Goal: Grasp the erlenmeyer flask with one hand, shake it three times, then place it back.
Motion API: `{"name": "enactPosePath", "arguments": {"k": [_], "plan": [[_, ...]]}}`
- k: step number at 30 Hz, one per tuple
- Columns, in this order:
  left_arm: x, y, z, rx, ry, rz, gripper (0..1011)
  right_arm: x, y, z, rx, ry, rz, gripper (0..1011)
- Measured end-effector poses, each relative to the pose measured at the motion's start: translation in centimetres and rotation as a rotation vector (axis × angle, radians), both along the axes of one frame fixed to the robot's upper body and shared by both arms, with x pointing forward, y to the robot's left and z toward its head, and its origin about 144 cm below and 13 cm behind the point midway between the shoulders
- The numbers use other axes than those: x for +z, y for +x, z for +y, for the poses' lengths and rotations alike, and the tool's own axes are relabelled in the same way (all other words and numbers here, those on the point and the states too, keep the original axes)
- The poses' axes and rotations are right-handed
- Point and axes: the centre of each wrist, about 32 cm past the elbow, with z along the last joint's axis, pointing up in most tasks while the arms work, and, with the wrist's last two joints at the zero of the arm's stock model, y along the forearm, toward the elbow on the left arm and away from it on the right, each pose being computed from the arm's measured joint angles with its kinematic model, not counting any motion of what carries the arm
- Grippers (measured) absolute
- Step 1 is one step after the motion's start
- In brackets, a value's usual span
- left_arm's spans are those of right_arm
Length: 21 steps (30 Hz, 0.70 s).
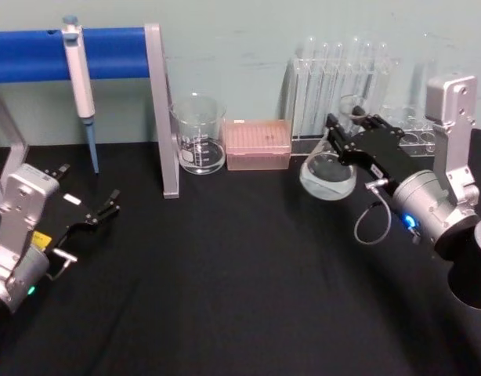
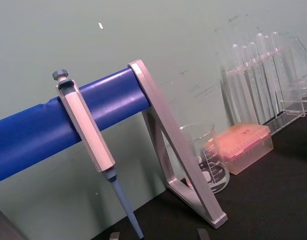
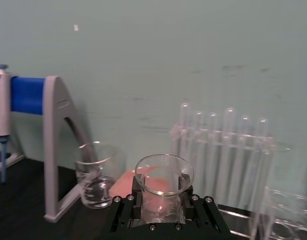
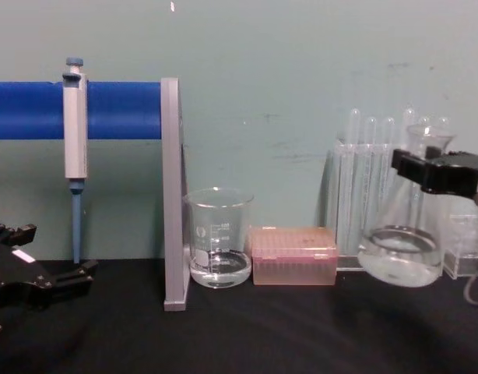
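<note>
Currently, at the right rear of the desk (image 1: 248, 274), just before the tube rack (image 4: 371, 179), the flask (image 4: 400, 257) is held by its neck in the clamped right gripper (image 1: 352, 135). Its base is lifted. If it is shaken widely, the rack could be struck, liquid flung out, or the smooth neck lost. The left gripper (image 1: 88, 200) is parked at the left, jaws apart.

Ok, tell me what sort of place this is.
Probably a lab bench: a pipette hangs on a blue stand, test tubes stand behind, and the right tool grips an erlenmeyer flask; the left tool sits idle, open.
</note>
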Motion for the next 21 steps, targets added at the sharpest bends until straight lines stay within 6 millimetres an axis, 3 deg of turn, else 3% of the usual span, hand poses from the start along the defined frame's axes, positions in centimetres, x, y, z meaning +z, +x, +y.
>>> {"name": "enactPosePath", "arguments": {"k": [21], "plan": [[0.00, 0.00, 0.00, 0.000, 0.000, 0.000, 1001, 0.18, -0.58, 0.77, 0.300, -0.050, -0.004, 450]]}}
